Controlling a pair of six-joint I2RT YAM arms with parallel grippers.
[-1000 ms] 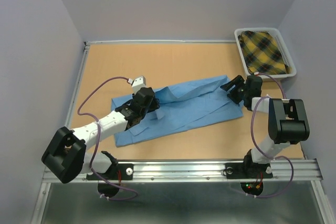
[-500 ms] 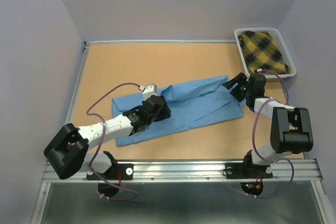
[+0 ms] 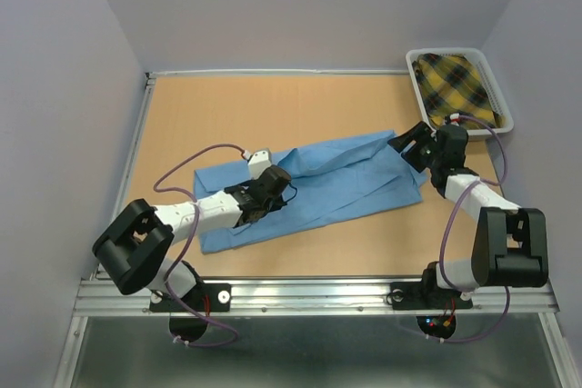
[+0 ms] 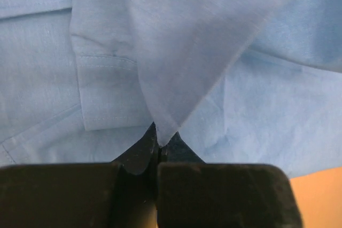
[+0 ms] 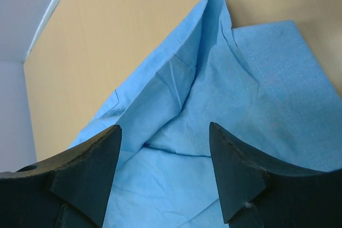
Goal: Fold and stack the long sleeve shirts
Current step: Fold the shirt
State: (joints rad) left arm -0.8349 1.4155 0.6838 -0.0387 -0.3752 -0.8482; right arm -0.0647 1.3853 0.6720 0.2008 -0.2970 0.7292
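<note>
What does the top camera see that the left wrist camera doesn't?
Only the top view shows the white basket holding a yellow plaid cloth, plus the open right end effector. Only the left wrist view shows the left end effector pinching a fold of the light blue shirt. Both show that shirt on the tan table.

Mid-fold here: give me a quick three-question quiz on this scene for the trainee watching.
1. True or false: the left tool is shut on a fold of the blue shirt.
2. What lies in the white basket? A) a yellow plaid cloth B) a folded blue shirt C) nothing
3. Fill in: the right tool hangs over the shirt's corner with its jaws ____.
Key: 1 true; 2 A; 3 open.
</note>
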